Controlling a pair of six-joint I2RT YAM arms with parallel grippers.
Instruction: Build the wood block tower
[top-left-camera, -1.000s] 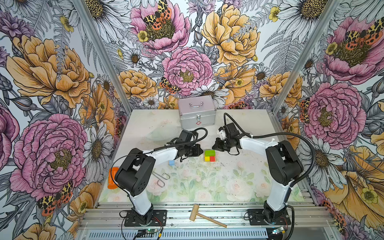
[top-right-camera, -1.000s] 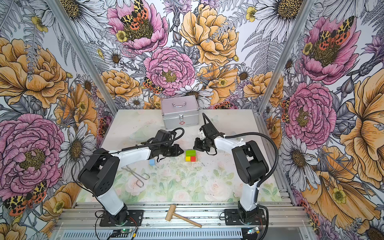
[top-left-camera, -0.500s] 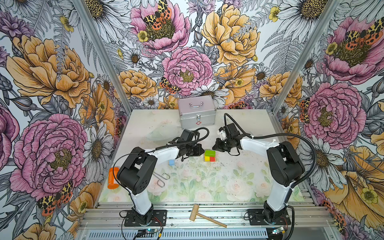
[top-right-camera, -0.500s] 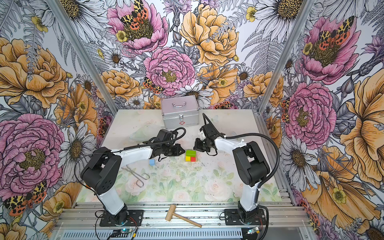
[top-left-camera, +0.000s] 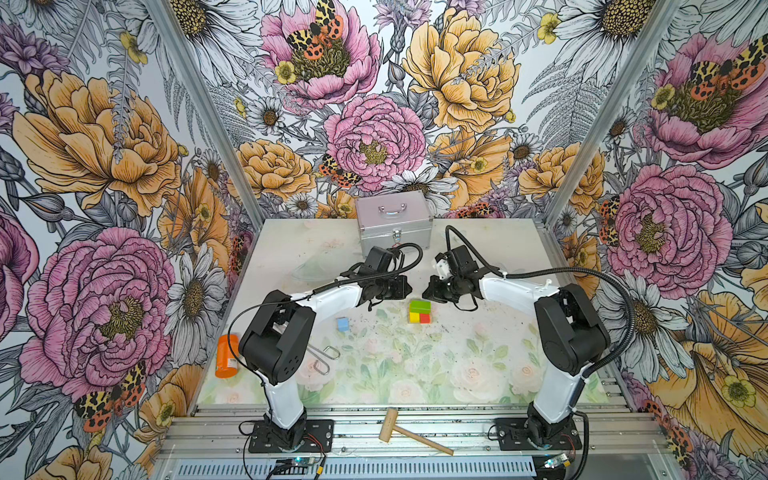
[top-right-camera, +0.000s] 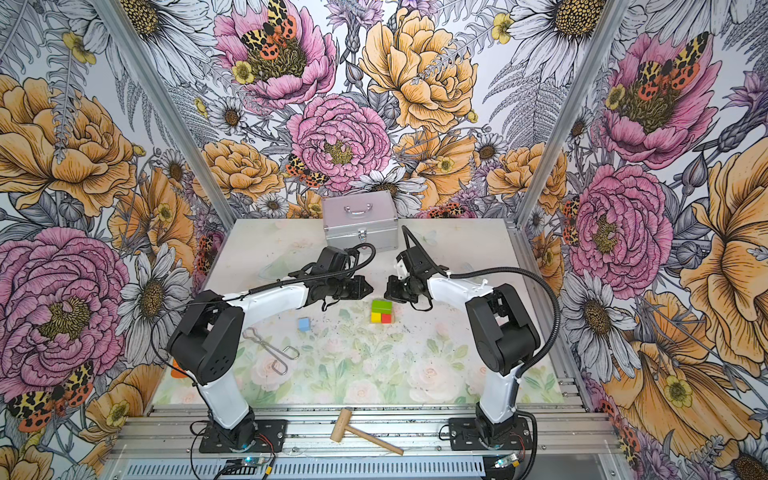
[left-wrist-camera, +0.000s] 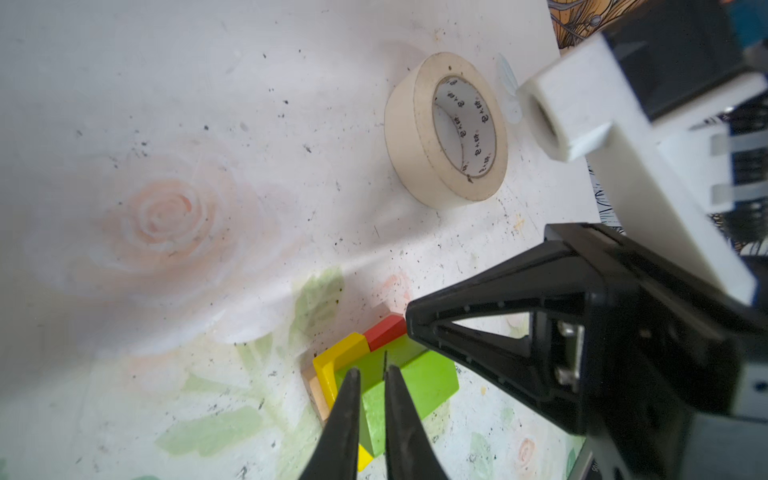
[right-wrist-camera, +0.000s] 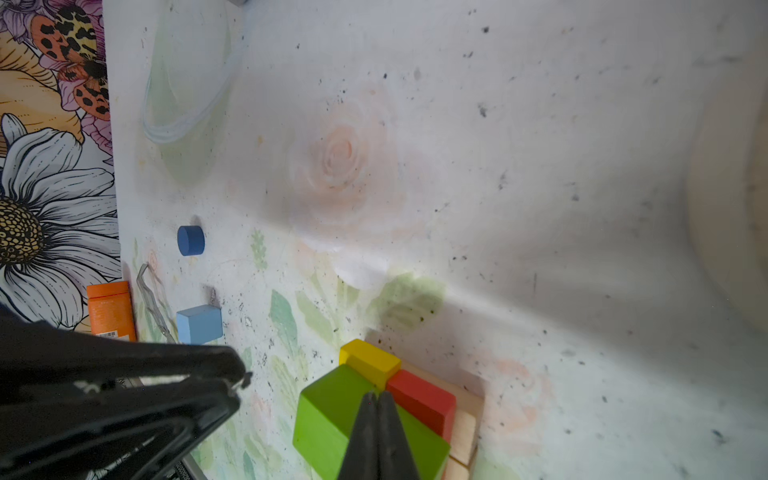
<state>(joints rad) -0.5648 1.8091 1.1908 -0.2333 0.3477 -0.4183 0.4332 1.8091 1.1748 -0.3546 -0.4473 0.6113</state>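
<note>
The tower (top-left-camera: 419, 311) stands mid-table: a green bar (right-wrist-camera: 332, 399) lies across a yellow bar (right-wrist-camera: 370, 361) and a red bar (right-wrist-camera: 419, 399), on tan bars (right-wrist-camera: 465, 419). My left gripper (left-wrist-camera: 371, 372) hovers just left of and above the green bar (left-wrist-camera: 419, 378), its fingers a narrow gap apart and empty. My right gripper (right-wrist-camera: 377, 395) is shut and empty, its tip over the green bar from the right (top-left-camera: 424, 291). The light blue cube (top-left-camera: 342, 323) lies loose to the left. The dark blue cylinder (right-wrist-camera: 190, 240) lies farther left, hidden in both top views.
A silver case (top-left-camera: 392, 222) stands at the back. A roll of masking tape (left-wrist-camera: 446, 129) lies behind the tower. An orange bottle (top-left-camera: 227, 355) and wire tongs (top-left-camera: 322, 359) lie at the left. A wooden mallet (top-left-camera: 411, 432) rests on the front rail.
My left gripper has slid a little to the right, closer to the tower. The right gripper and the blocks have stayed put.
</note>
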